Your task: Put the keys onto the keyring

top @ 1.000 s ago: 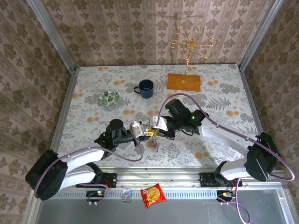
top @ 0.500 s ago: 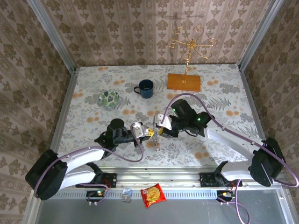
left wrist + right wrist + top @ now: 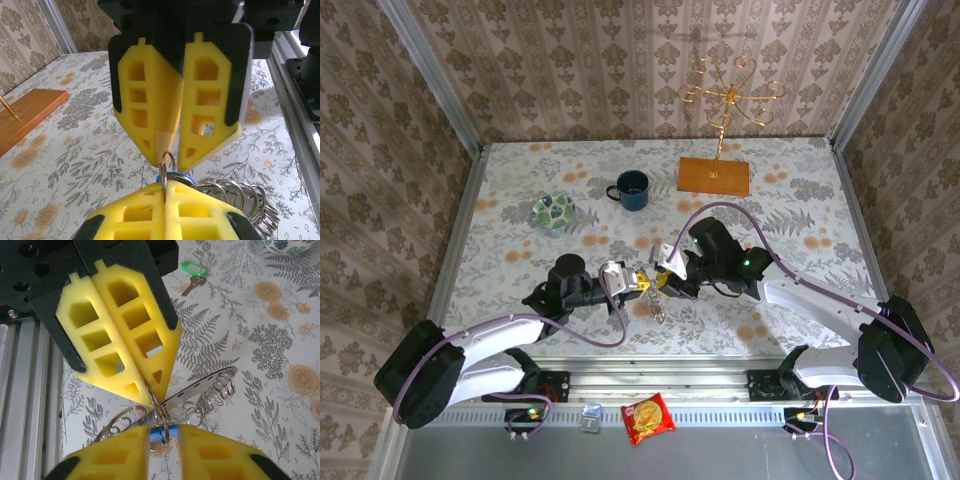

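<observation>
My left gripper [image 3: 642,283] and right gripper [image 3: 664,283] meet tip to tip above the table's front middle. The keyring [image 3: 210,382], a flat grey metal ring carrying several small wire loops, hangs between and below them [image 3: 656,308]. The left gripper [image 3: 165,184] is shut on a thin wire loop of the keyring. The right gripper [image 3: 163,429] is closing on the blue key's head between its pads. The blue key [image 3: 172,176] sits just behind the pinched loop. The green key [image 3: 194,268] lies flat on the table, apart from both grippers.
A blue mug [image 3: 632,189] and a green-patterned dish [image 3: 554,211] stand at the back left. The gold wire stand [image 3: 730,95] rises from a wooden base [image 3: 714,175] at the back. A snack packet [image 3: 648,417] lies on the front ledge.
The right arm has shifted a little right and toward the near edge, its gripper staying against the left gripper's tip. The left arm has barely moved.
</observation>
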`<state>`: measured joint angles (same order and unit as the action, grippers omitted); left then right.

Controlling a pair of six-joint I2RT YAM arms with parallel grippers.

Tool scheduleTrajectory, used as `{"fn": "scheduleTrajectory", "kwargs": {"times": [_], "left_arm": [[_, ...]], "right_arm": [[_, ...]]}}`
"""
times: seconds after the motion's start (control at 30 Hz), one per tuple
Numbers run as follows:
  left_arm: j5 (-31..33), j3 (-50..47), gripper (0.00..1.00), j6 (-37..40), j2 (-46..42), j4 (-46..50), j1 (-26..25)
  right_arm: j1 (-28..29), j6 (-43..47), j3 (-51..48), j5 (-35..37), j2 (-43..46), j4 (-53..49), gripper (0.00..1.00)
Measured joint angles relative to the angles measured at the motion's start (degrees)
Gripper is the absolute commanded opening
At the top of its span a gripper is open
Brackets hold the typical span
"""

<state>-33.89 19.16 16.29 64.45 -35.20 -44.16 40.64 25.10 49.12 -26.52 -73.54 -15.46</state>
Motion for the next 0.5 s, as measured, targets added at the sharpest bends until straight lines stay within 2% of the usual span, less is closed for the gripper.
{"fn": "scheduleTrajectory", "kwargs": {"times": [0.13, 0.5], "left_arm": [[0.1, 0.0, 0.0, 0.0, 0.0, -0.3, 0.0], [2.1, -2.0, 0.0, -0.2, 0.1, -4.1, -0.9]], "right_arm": [[-0.3, 0.0, 0.0, -0.2, 0.0, 0.1, 0.0], [-1.2, 0.1, 0.0, -0.7, -2.2, -0.3, 0.0]]}}
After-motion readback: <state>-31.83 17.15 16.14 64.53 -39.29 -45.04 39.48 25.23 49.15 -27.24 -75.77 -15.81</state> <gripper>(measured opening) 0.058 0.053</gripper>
